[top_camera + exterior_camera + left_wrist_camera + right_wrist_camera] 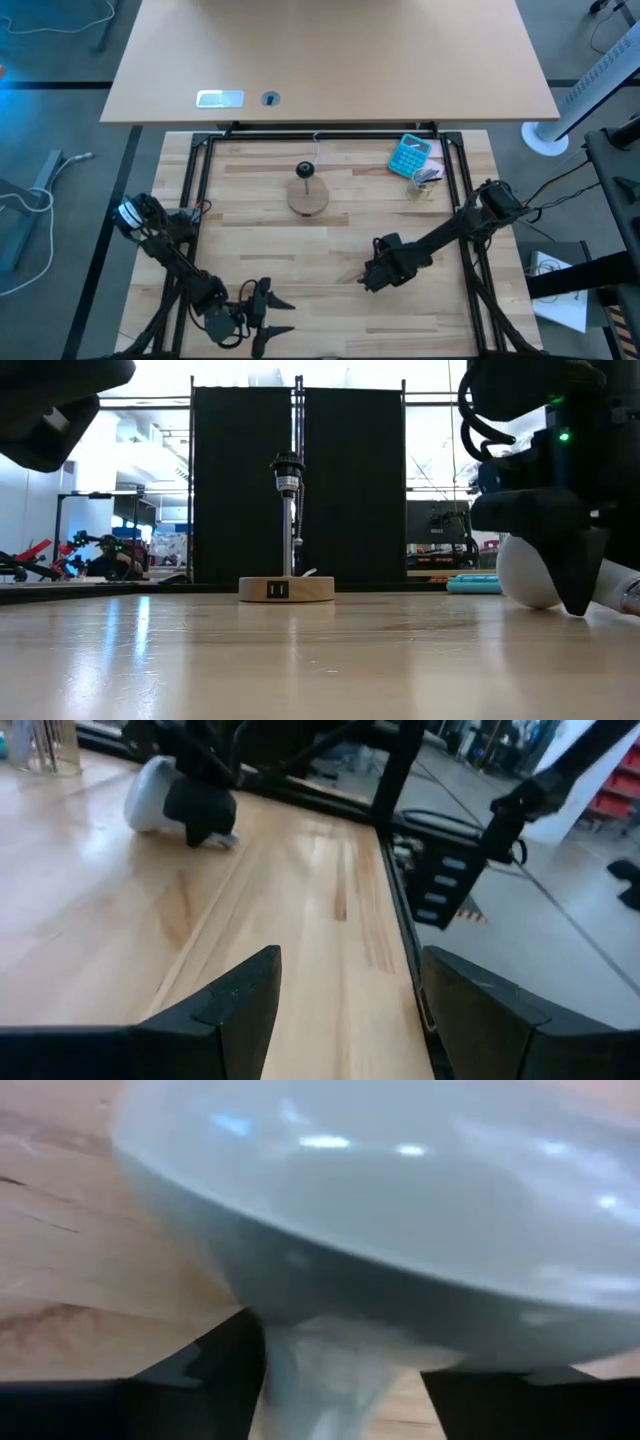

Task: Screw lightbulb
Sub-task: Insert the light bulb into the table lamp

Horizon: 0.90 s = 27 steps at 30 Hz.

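Observation:
The white lightbulb (525, 572) lies on its side on the wooden table, right of centre, under my right gripper (372, 278). That gripper points down and is closing on it. In the left wrist view the bulb (148, 795) shows half behind a dark right finger (203, 812). The round wooden disc (308, 196) with its black socket (306, 170) on a post stands apart at the middle of the table. My left gripper (275, 312) waits open near the front left edge, nothing between its fingers (240, 1005). My right gripper is closing around the bulb's tapering neck (330, 1365) just below the globe, one finger (215, 1370) on each side. The fingers come from above and lie across the bulb. The bulb lies level, its metal base (630, 596) sticking out sideways, the globe low at the table top.
A teal calculator (408, 155) and a small clear object (426, 180) lie at the back right. Black frame rails (200, 180) border the wooden top on both sides. A second, lighter table (330, 60) stands behind. The table's middle and front are bare wood.

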Available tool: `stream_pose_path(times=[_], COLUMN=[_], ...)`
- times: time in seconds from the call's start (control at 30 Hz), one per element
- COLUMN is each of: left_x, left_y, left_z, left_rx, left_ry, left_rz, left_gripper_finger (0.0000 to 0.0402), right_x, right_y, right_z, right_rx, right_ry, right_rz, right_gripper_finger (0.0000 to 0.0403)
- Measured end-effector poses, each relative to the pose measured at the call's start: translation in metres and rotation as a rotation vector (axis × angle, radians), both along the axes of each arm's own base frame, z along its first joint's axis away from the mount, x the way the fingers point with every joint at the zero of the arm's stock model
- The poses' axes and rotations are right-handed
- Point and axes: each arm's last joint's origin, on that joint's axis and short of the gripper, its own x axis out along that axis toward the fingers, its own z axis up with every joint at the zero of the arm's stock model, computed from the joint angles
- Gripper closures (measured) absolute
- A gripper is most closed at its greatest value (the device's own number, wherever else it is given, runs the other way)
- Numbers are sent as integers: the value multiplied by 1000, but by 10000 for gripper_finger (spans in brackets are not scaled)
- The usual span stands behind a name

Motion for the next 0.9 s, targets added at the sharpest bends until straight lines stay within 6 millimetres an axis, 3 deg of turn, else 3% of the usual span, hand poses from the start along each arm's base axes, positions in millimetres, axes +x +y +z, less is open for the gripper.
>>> stream_pose_path(times=[0.2,0.37,0.63,0.77,0.9], left_x=[1,0,0,-6,-23], left_y=[-1,-1,12,41,83], left_z=[8,11,20,26,26], left_rx=[-27,-37,58,55,55], left_ry=[-53,-63,-90,-94,-96], left_rz=[1,6,135,176,223], left_gripper_finger=[170,170,170,170,170], right_x=[2,17,54,77,101], right_y=[1,8,-1,-24,-59], right_z=[1,22,103,147,182], right_rx=[-9,-18,-217,-362,-499], right_ry=[-35,-123,-369,-474,-552], right_rz=[-7,131,524,701,828], right_gripper_finger=[228,258,251,249,260])
